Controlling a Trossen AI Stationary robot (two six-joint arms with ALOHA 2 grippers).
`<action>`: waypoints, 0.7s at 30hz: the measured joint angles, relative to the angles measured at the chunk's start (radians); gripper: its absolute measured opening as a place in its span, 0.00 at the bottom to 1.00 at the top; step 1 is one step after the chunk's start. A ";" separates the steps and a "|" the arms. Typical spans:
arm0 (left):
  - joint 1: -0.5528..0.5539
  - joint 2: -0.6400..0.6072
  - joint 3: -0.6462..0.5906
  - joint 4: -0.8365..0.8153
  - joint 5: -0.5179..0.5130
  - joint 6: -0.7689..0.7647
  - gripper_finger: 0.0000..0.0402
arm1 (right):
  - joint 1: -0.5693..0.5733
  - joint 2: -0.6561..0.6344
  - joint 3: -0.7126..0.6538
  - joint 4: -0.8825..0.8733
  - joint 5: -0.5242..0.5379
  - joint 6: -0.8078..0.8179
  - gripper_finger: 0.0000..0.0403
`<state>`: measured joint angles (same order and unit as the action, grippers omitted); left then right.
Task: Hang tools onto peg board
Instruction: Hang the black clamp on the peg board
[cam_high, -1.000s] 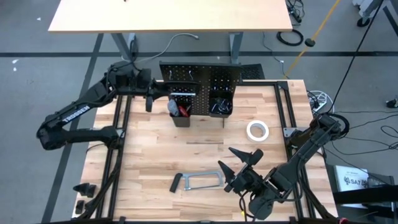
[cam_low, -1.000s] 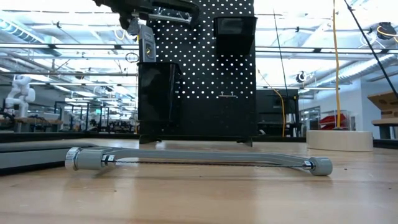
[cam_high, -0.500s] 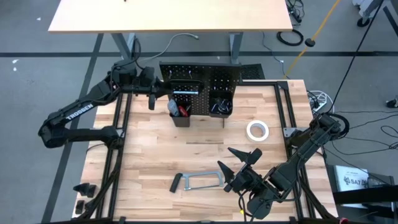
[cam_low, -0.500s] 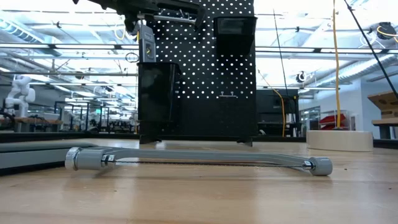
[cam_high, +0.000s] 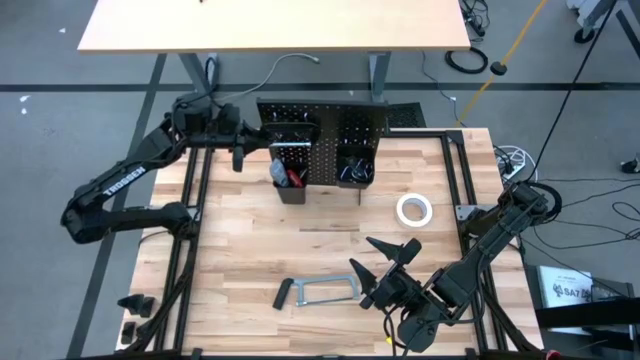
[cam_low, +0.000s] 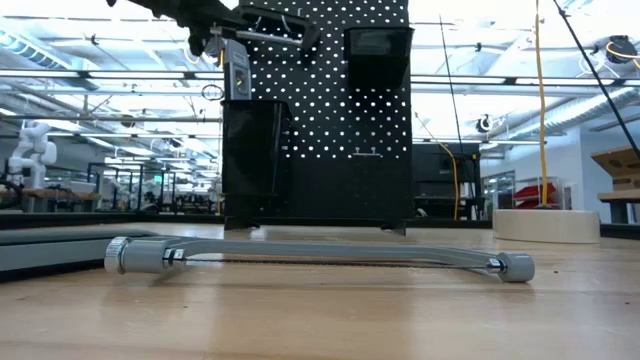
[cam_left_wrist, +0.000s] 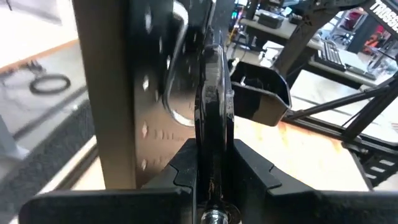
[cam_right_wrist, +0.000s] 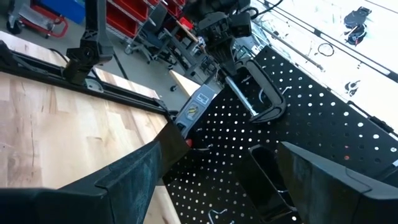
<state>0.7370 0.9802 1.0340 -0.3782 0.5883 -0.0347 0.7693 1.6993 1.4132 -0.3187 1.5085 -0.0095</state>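
Black C-clamp (cam_low: 268, 28) sits clamped in the left hand (cam_high: 240, 158) against the peg board (cam_high: 320, 125), upper centre of the high view. Lower right, the right hand (cam_high: 385, 270) hovers wide open, empty, beside the grey hacksaw (cam_high: 322, 291) on the tabletop (cam_high: 240, 250).

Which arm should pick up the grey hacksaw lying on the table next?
Right, probably: the right gripper hovers open beside the grey hacksaw, while the left gripper is at the black peg board, holding the black C-clamp.

Two dark jointed arms; left arm (cam_high: 120, 185) white "TROSSEN" lettering; right arm (cam_high: 480, 250) plain black.
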 joint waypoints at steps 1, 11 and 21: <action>0.006 0.005 0.000 -0.003 0.009 -0.010 0.15 | 0.000 0.000 0.000 0.000 0.000 0.003 0.78; 0.020 0.047 0.001 0.012 0.066 -0.029 0.15 | 0.000 0.000 0.001 0.002 -0.019 0.002 0.78; 0.020 0.073 0.004 0.014 0.074 -0.039 0.15 | 0.000 0.000 0.001 0.003 -0.019 0.001 0.78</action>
<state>0.7574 1.0536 1.0378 -0.3645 0.6621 -0.0736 0.7692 1.6989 1.4143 -0.3152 1.4895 -0.0082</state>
